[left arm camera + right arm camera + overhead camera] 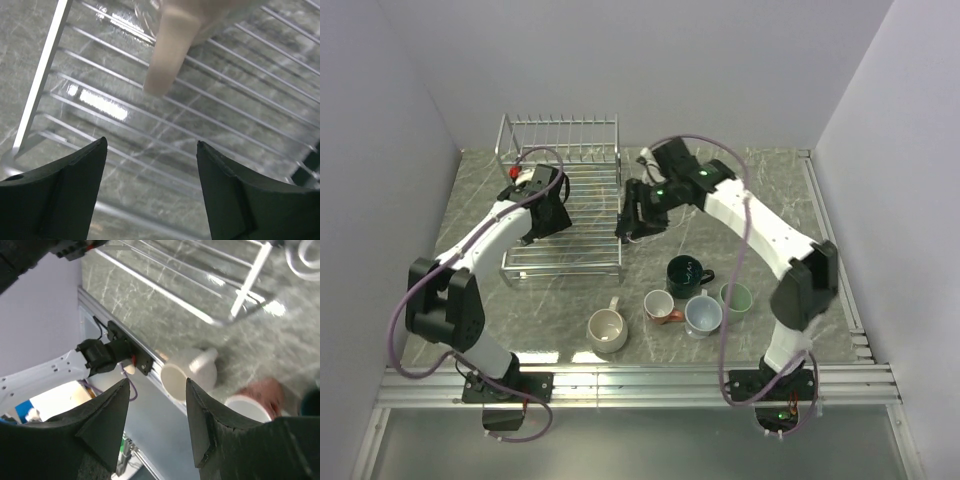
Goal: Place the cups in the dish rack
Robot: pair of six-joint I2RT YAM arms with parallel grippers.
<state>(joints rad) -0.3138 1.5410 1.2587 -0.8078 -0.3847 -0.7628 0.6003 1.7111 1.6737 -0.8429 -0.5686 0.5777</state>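
The rack (560,135) is silver wire, with a raised row of upright tines along its far side. A tan mug (170,45) shows only in the left wrist view, blurred, above the rack wires. It lies just past the tips of the left gripper (150,145), and whether it rests on the wires cannot be told.

The left gripper's jaws are spread wide with nothing between them, hanging over the rack floor. They do not touch the tan mug.

The right gripper (157,382) is also released, its jaws parted and empty. It hangs at the rack's right edge, just outside the wires. Through the gap between its jaws the cream mug (187,375) shows on the table (770,180), well apart from the tips. The red-brown mug (255,400), white inside, is off to one side of it.

In the overhead view five mugs stand upright in a cluster on the table, nearer the arm bases than the right gripper. They are the dark green mug (688,272), the red-brown one, a blue-grey mug (703,315), a pale green mug (736,297) and the wide cream one, which stands a little apart. None of these five is in the rack.
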